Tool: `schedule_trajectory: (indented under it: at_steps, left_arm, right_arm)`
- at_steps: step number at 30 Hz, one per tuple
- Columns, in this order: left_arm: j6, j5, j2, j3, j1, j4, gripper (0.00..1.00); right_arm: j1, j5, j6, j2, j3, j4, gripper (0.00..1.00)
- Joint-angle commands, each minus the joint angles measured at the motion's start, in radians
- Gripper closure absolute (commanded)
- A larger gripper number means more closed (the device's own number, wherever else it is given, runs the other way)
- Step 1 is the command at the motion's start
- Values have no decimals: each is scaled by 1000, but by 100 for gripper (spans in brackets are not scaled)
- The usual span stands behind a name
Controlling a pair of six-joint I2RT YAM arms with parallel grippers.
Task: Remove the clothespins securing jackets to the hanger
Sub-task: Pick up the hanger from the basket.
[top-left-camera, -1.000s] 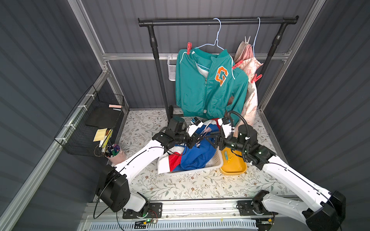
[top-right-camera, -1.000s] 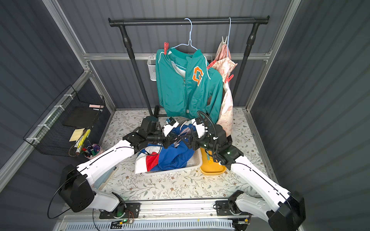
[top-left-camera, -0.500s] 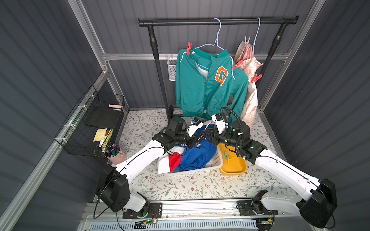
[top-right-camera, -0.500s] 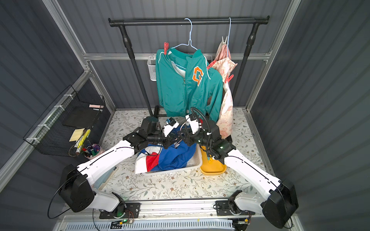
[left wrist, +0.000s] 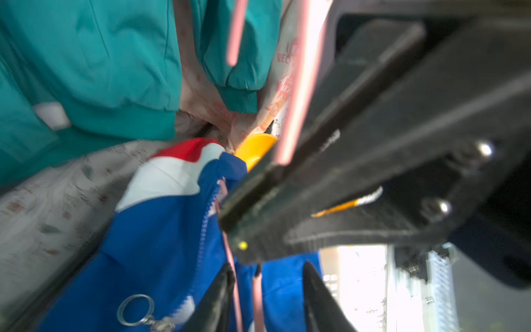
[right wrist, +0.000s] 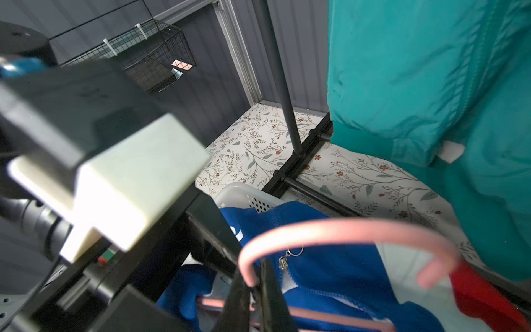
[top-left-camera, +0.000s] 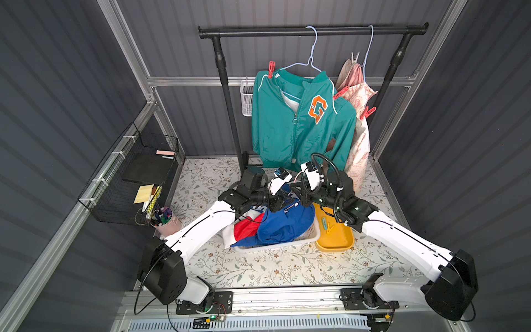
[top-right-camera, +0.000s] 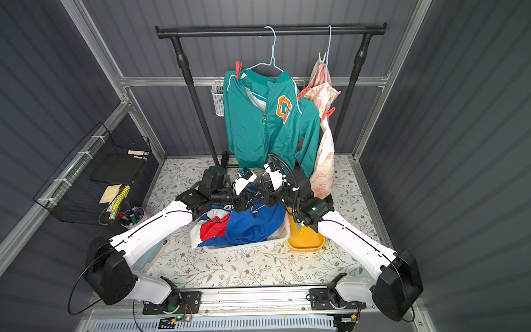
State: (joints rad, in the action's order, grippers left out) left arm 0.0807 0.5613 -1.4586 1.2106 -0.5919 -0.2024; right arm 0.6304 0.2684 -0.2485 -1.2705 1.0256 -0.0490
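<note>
Over the white basket (top-left-camera: 311, 235) my two grippers meet above the blue jacket (top-left-camera: 284, 224). My right gripper (right wrist: 254, 273) is shut on the hook of a pink hanger (right wrist: 344, 227). My left gripper (left wrist: 268, 267) is open, with the hanger's pink wires between its fingers. The teal jacket (top-left-camera: 287, 123) hangs on the rack with red clothespins (top-left-camera: 271, 69) at both shoulders. The cream jacket (top-left-camera: 359, 138) beside it carries a red clothespin (top-left-camera: 367, 112) and a whitish one (top-left-camera: 355, 56). Two loose clothespins (top-left-camera: 327, 225) lie in the yellow tray (top-left-camera: 336, 243).
The black rack's post (top-left-camera: 230, 115) stands behind the basket, with a white mesh cup (top-left-camera: 246, 97) hung on the back wall's rail. A black wire basket (top-left-camera: 129, 178) is fixed to the left wall, with a pink cup of pens (top-left-camera: 163, 218) below it.
The right arm swung left to meet the left gripper and its jaws closed on the pink hanger's hook. The left gripper opened from shut.
</note>
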Motion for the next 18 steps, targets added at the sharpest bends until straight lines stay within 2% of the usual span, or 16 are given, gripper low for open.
schedule_trajectory:
  at_steps: [1, 6, 8, 13, 18]
  left_arm:
    - [23, -65, 51, 53, 1, 0, 39]
    - [36, -125, 140, 60, 3, -27, 21]
    - [-6, -180, 192, 51, 2, -35, 14]
    - [-21, -396, 274, 34, 2, -144, 9]
    - [-69, -498, 350, 6, 4, -240, 9]
  right_arm:
    - [4, -46, 5, 18, 27, 16, 100]
    - [-9, -74, 40, 19, 55, 58, 100]
    - [-27, -69, 42, 14, 70, 71, 100]
    - [-123, 3, -1, -1, 86, 55, 100]
    - [-196, 84, -5, -22, 132, 52, 100]
